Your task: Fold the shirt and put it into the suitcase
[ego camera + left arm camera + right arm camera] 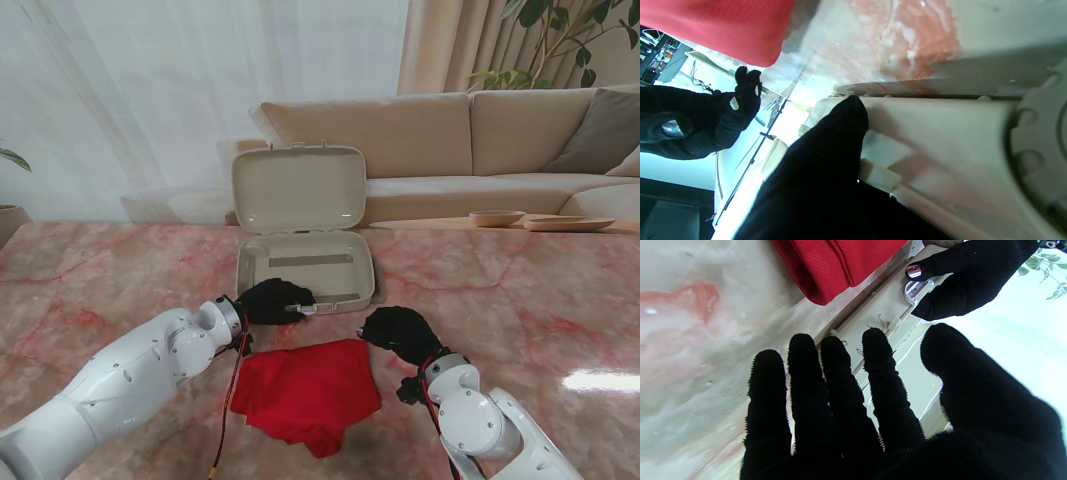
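Observation:
The red shirt (305,390) lies folded into a rough square on the marble table, nearer to me than the suitcase. The beige suitcase (330,275) stands open with its lid (300,188) upright. My left hand (275,300), in a black glove, rests on the suitcase's near left corner by a white latch (915,291), fingers spread over the rim. My right hand (400,335) hovers open at the shirt's far right corner, holding nothing. In the right wrist view its fingers (826,380) point at the suitcase's front wall (880,303), beside the shirt's folded edge (840,263).
The pink marble table (120,270) stretches wide on both sides. A beige sofa (450,140) stands behind the suitcase. A wooden bowl (496,217) and a flat tray (568,223) sit at the far right. A red cable (228,420) hangs from my left wrist.

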### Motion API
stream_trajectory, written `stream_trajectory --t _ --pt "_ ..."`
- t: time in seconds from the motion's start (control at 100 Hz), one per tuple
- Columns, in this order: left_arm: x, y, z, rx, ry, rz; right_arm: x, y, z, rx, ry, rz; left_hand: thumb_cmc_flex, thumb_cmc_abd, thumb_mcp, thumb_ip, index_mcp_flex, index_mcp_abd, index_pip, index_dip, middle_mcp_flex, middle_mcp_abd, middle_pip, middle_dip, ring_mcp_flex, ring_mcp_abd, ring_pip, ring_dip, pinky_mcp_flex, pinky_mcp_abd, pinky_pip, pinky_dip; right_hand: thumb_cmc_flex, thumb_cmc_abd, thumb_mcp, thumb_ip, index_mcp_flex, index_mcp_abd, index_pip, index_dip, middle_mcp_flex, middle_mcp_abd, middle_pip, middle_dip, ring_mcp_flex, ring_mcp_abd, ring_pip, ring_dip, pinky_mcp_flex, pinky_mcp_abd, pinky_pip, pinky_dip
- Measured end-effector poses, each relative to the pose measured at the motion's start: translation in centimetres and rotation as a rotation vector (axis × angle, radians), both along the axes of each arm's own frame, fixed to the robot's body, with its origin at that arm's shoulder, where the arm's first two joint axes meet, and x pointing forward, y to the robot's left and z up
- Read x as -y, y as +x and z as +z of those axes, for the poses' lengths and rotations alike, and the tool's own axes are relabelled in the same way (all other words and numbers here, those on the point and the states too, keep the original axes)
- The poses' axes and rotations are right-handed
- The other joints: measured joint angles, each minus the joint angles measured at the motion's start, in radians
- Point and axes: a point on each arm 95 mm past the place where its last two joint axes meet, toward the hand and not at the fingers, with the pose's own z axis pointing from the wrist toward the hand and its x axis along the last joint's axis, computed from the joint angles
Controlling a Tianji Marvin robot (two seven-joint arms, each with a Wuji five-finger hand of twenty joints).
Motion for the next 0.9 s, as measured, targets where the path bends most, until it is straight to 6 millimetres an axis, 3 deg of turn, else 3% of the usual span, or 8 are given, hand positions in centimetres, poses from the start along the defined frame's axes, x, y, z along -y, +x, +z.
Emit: stream_trajectory --t 0.48,0.67,0.9 --pt "0.06 0.0 -0.1 0.003 -0.013 0.007 0.03 0.05 -0.05 -0.006 -0.002 -0.004 0.0 -0.01 0.0 0.0 0.0 0.0 0.015 -0.014 0.011 0.0 -0.042 -0.047 0.0 0.0 0.0 -0.011 -0.014 0.0 -0.022 -0.012 0.0 0.0 0.0 0.0 0.0 0.0 0.0 0.0 0.0 0.0 0.0 0.0 0.0 0.0 0.0 0.0 0.0 0.0 0.0 0.0" --pt "-0.14 0.06 0.01 0.012 -0.023 0.018 0.05 0.13 -0.11 -0.008 -0.002 -0.006 0.001 -0.05 0.001 0.0 0.026 -0.008 0.015 -0.101 0.025 0.0 -0.153 -0.042 0.001 0.0 -0.07 -0.05 -0.039 0.004 -0.039 -0.016 0.007 0.0 0.0 0.0 0.0 0.0 0.022 -0.012 0.0 0.0 0.0 0.0 0.0 0.0 0.0 0.0 0.0 0.0 0.0 0.0" --pt "-0.26 0.1 0.11 0.027 -0.025 0.024 0.08 0.25 -0.2 -0.011 -0.001 -0.008 0.001 -0.072 0.004 0.001 0.027 -0.031 0.011 -0.123 0.019 0.0 -0.168 -0.047 -0.002 -0.002 -0.146 -0.103 -0.064 0.013 -0.053 -0.025 0.019 0.0 0.001 0.0 -0.001 0.0 0.059 -0.038 0.0 0.0 0.0 0.0 0.0 0.0 0.0 0.0 0.0 0.0 0.0 0.0"
